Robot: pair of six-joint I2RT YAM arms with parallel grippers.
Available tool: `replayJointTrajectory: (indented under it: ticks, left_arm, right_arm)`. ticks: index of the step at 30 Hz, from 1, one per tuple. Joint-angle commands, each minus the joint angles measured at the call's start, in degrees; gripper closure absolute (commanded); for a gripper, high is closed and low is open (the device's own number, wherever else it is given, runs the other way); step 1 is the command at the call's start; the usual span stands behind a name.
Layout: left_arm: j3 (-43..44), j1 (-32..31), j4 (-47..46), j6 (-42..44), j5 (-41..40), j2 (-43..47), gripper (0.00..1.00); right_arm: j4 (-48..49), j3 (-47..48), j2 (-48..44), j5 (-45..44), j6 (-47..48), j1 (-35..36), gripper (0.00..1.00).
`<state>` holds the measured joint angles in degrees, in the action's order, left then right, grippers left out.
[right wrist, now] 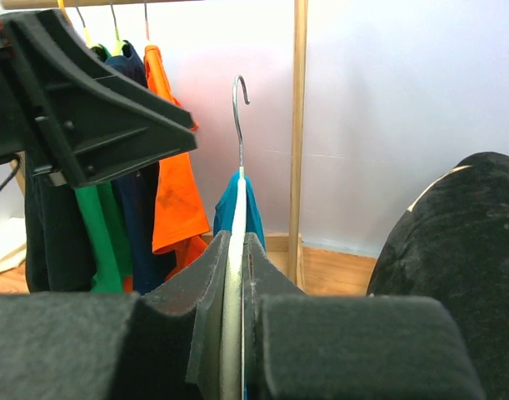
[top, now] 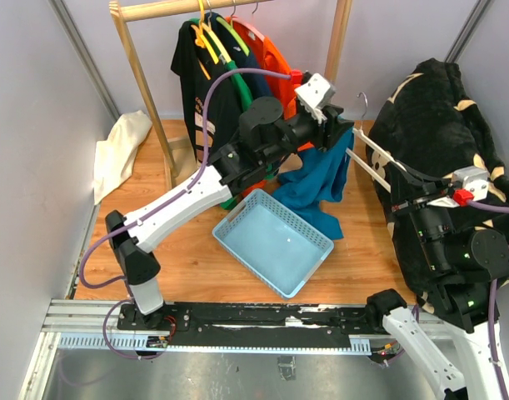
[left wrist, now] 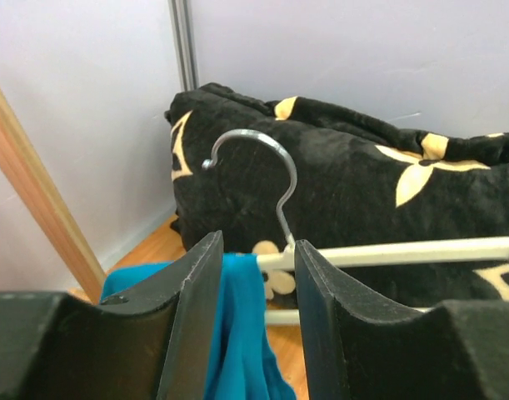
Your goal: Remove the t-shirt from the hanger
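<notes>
Teal t-shirt (top: 321,187), one, hangs from one white hanger (right wrist: 238,208) pinched by the right gripper (right wrist: 235,254); left gripper (left wrist: 256,258) jaws stand spread

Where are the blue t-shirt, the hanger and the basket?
blue t-shirt (top: 321,179), top view, middle of the hanging cloth.
hanger (left wrist: 404,250), left wrist view, on its white arm.
basket (top: 275,243), top view, on its bare bottom.

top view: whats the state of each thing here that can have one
t-shirt, still draped over one end of the hanger, hanging down by the basket
hanger, off the rail, gripped at its other end
basket, upright on the table, empty
left gripper, jaws apart, holding nothing
right gripper, jaws shut on the hanger
other clothes, hanging on the rail
</notes>
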<state>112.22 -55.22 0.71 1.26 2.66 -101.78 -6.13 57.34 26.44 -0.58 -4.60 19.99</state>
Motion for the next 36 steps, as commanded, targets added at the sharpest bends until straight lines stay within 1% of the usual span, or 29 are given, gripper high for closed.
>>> replayJointTrajectory:
  ticks: [1, 3, 6, 10, 20, 30, 32, 33, 34, 36]
  left_arm:
    - [-6.2, -0.1, -7.0, 0.2, -3.2, 6.1, 0.54]
    - [-9.3, -0.1, -8.3, -0.3, -4.6, 7.3, 0.54]
    - [-14.1, -0.1, -11.2, -1.5, -5.5, 8.5, 0.5]
    - [-16.2, -0.1, -13.6, -2.7, -5.4, 7.8, 0.47]
    - [-10.1, -0.1, -13.4, -4.3, -3.0, 0.0, 0.44]
    - [-6.5, -0.1, -13.3, -5.2, -1.5, -3.4, 0.42]
    - [-5.1, -0.1, -12.8, -5.2, -1.3, -4.3, 0.44]
    - [-4.4, -0.1, -12.6, -5.2, -1.0, -4.7, 0.47]
    - [-3.7, -0.1, -12.2, -5.3, -0.7, -5.2, 0.53]
    - [-2.3, -0.1, -11.5, -5.4, -0.3, -6.3, 0.68]
  right_arm:
    - [5.4, -0.2, -1.7, -2.1, 1.6, 1.1, 0.99]
    - [6.0, -0.5, -1.9, -2.2, 1.9, 1.1, 0.99]
    - [7.7, -0.9, -2.3, -2.6, 2.0, 1.1, 0.99]
    - [9.2, -1.2, -3.0, -2.5, 1.7, 1.2, 0.99]
    - [9.0, -0.1, -5.1, -1.9, 2.7, 1.1, 0.99]
    - [8.3, 0.7, -5.5, -0.8, 2.4, 1.1, 0.99]
    - [8.3, 0.8, -5.7, -0.7, 2.3, 1.1, 0.99]
    - [8.2, 0.8, -5.8, -0.7, 2.2, 1.1, 0.99]
    - [8.1, 0.9, -5.9, -0.7, 2.3, 1.1, 0.99]
    - [7.9, 1.1, -6.1, -0.6, 2.3, 1.1, 0.99]
